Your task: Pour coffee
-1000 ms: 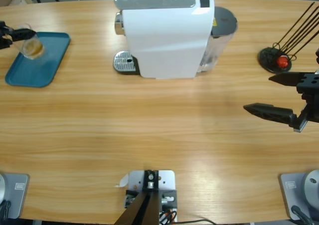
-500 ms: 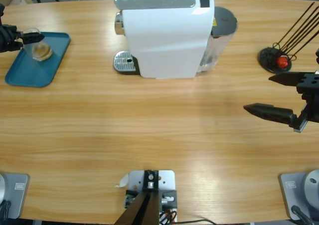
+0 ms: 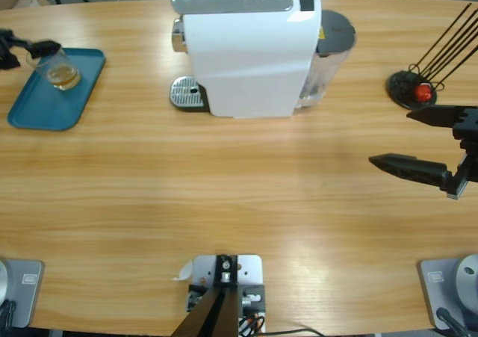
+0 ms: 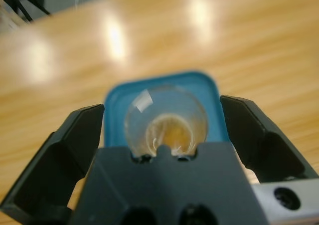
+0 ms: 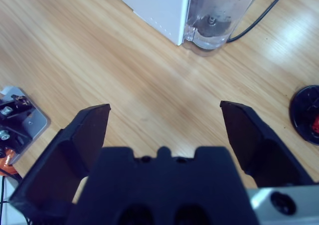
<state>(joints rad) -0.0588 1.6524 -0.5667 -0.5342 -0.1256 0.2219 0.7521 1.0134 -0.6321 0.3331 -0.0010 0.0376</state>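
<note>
Two black-jawed hands at opposite ends of the long wooden surface (image 3: 239, 187). Left hand (image 3: 30, 51) at the far left edge, jaws spread wide, flanking but not touching the clear glass tumbler (image 3: 61, 68) standing upright on the teal rectangular tray (image 3: 45, 98). Shallow amber-brown coffee (image 3: 64, 75) lying in the tumbler's bottom, seen closer in the left wrist view (image 4: 169, 130), with the tumbler (image 4: 165, 120) between the two parted jaws and apart from both. Right hand (image 3: 422, 143) released too, jaws wide over bare wood, well apart from the large white coffee machine (image 3: 246, 53). In the right wrist view: the machine's clear water tank (image 5: 222, 15) and a black cable (image 5: 261, 15). From above: black round stand with a red piece (image 3: 414, 89) near the right hand.
</note>
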